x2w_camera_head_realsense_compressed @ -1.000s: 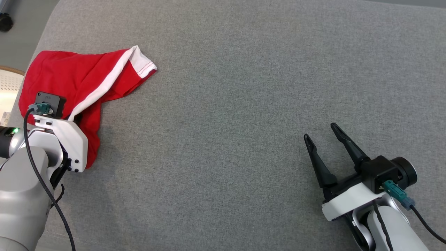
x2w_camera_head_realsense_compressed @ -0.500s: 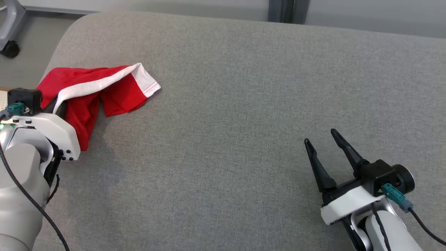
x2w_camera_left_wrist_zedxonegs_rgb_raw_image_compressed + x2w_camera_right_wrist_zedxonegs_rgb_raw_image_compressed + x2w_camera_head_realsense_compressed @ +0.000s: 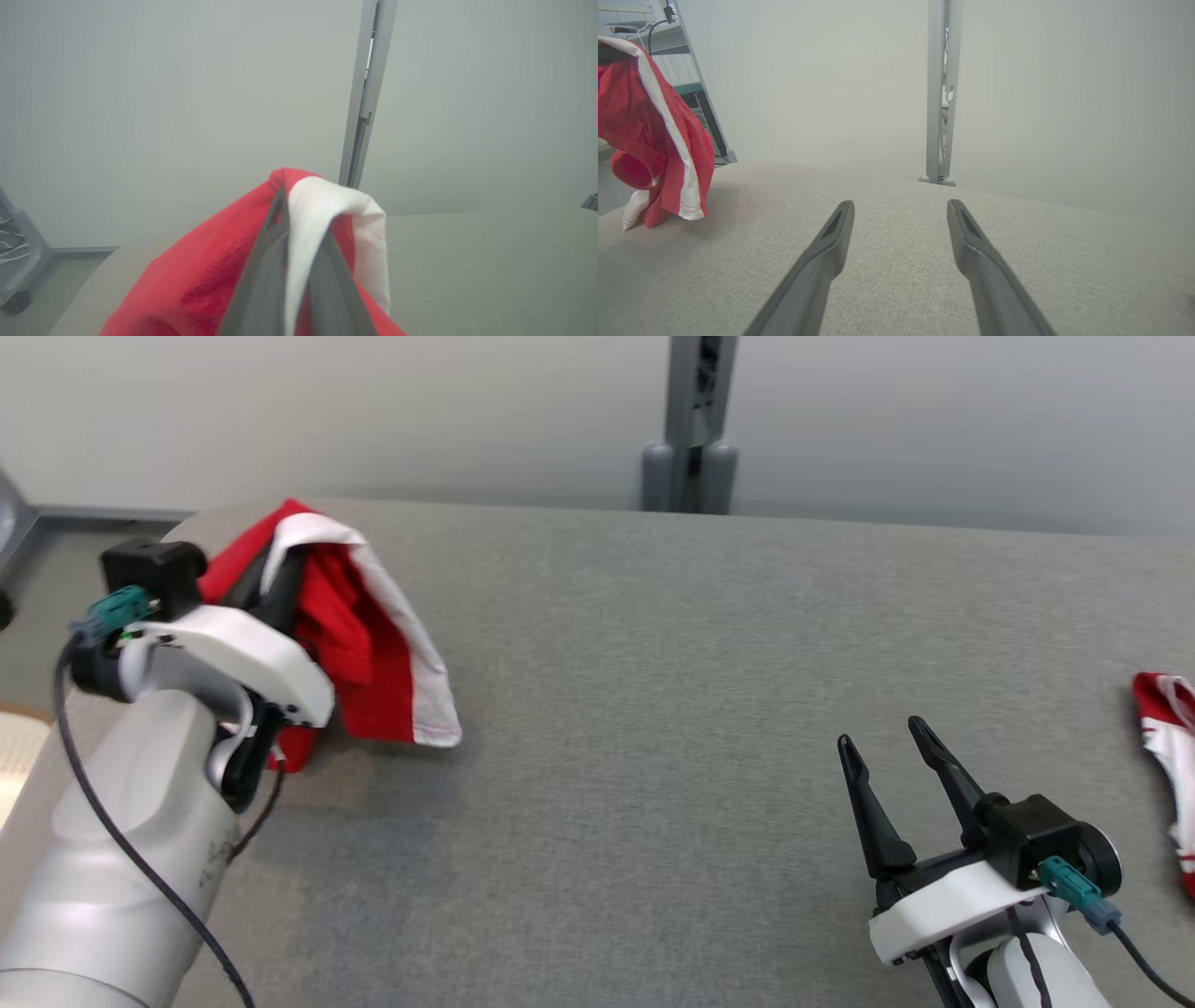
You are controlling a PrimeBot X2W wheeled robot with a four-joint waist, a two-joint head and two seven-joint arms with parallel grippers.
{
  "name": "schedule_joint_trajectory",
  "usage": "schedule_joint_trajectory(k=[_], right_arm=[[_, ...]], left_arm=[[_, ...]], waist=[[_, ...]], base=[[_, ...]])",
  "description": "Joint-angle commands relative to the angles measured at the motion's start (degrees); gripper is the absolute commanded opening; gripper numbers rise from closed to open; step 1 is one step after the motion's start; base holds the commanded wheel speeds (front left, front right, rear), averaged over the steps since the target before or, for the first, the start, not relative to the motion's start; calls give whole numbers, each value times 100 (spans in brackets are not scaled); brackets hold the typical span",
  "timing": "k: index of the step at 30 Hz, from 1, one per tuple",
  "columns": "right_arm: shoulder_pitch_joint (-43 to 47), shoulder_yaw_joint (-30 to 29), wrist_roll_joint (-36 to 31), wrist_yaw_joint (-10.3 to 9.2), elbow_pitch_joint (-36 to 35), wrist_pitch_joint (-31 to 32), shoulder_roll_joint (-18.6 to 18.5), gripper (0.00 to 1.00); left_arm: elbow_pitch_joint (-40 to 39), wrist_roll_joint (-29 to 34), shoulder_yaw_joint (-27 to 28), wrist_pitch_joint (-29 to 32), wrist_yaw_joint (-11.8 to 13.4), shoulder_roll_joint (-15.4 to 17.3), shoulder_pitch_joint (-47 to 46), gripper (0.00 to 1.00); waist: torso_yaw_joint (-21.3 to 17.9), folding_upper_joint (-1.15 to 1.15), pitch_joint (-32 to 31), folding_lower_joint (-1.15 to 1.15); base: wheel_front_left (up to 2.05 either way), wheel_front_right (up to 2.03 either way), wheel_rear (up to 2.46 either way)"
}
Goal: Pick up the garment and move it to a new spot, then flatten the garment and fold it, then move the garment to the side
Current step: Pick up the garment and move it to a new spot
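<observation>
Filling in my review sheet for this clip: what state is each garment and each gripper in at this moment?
Red garment: lifted, hanging bunched, lowest folds about touching the grey surface.
Left gripper: shut on the red garment.
Right gripper: open, empty, over the grey surface.
Second red-and-white garment: lying at the right edge, untouched.

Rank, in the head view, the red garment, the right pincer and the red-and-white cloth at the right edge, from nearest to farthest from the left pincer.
1. The red garment: clamped in the left pincer itself, at the far left.
2. The right pincer: lower right, open.
3. The red-and-white cloth: right edge, beyond the right pincer.
</observation>
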Motion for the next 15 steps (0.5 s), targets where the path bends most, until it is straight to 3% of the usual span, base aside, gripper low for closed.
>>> schedule_joint_trajectory(k=[1,15], right_arm=[[77,-34,21,-2,-3,-5,5,100],[98,-262,-48,-2,-55,-5,70,100]], left_arm=[[-216,-141,-79,63,-7,-33,73,0],[-2294,-740,-769,614,-10,-193,184,0]], waist=[[-309,0,-251,0],[-1682,0,-425,0]], base=[[0,0,0],[0,0,0]])
